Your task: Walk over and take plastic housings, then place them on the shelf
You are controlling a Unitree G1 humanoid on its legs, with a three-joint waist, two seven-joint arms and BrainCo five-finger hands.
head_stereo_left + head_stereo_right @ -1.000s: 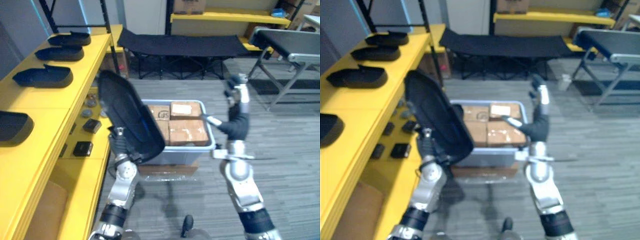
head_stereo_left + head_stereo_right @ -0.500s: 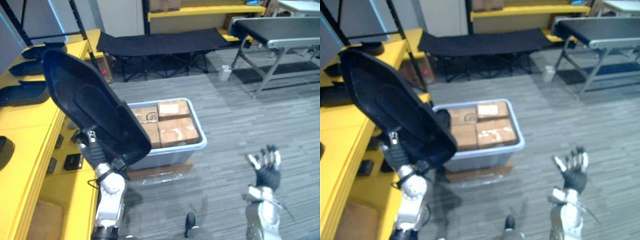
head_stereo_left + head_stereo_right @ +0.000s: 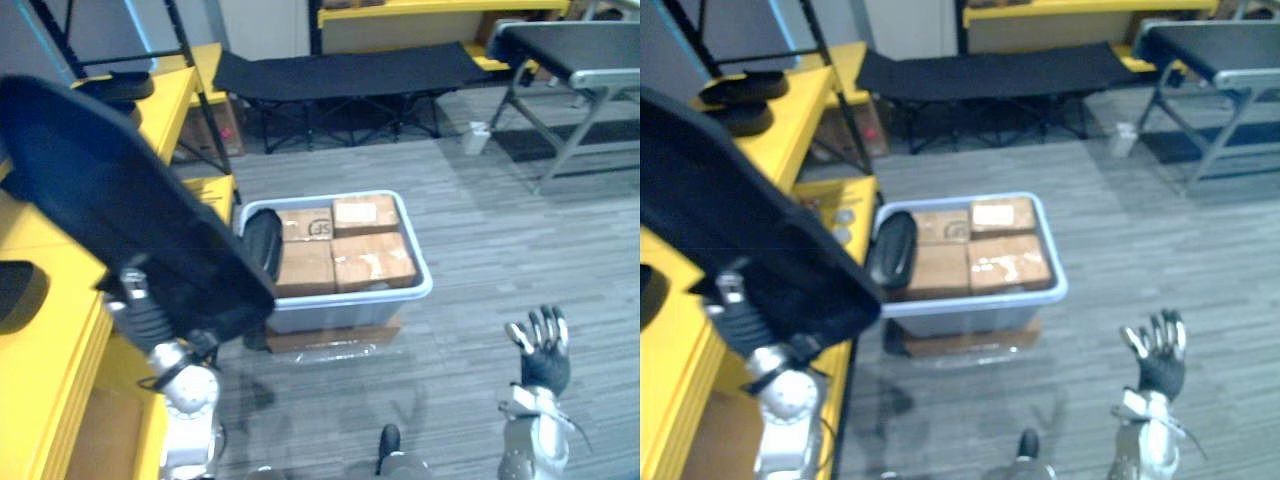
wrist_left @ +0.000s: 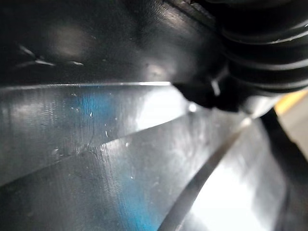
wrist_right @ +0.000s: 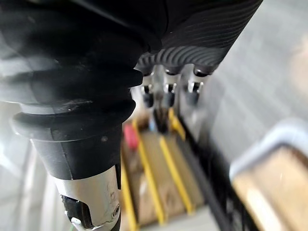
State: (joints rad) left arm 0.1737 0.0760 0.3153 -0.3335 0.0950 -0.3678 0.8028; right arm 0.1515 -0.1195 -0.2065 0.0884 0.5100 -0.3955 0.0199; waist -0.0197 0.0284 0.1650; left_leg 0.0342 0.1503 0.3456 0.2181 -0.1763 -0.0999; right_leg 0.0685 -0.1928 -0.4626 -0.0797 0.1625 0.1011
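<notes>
We see the large black plastic housing [image 3: 120, 220] raised in the air. It is carried by the left hand [image 3: 148, 315], which sits under its lower end. From the hand the shell slopes up and away to the hand's left, over the yellow shelf [image 3: 45, 370]. In the left wrist view its glossy surface lies right against the hand's ribbed cover. The hand is closed on the shell.

Just to the right of the left hand, and a little beyond it, a pale grey bin [image 3: 420, 288] stands on the floor. A second black housing [image 3: 262, 250] stands on edge inside the bin, at the end nearest the left hand. It leans against the cardboard boxes [image 3: 370, 262] that take up the rest of the bin.

The right hand [image 3: 545, 358] is low and well apart from the held housing. It is nearer to us than the bin, its fingers are spread, and it holds nothing above the grey floor [image 3: 480, 240].

To the left of the left hand a dark housing [image 3: 20, 292] lies on the shelf, partly behind the held shell. Two more housings [image 3: 740, 85] lie far beyond it on the same shelf. Past the bin stands a black folding cot [image 3: 350, 70]. Well ahead of the right hand are a grey conveyor table [image 3: 570, 45] and a small white container [image 3: 478, 136] on the floor.
</notes>
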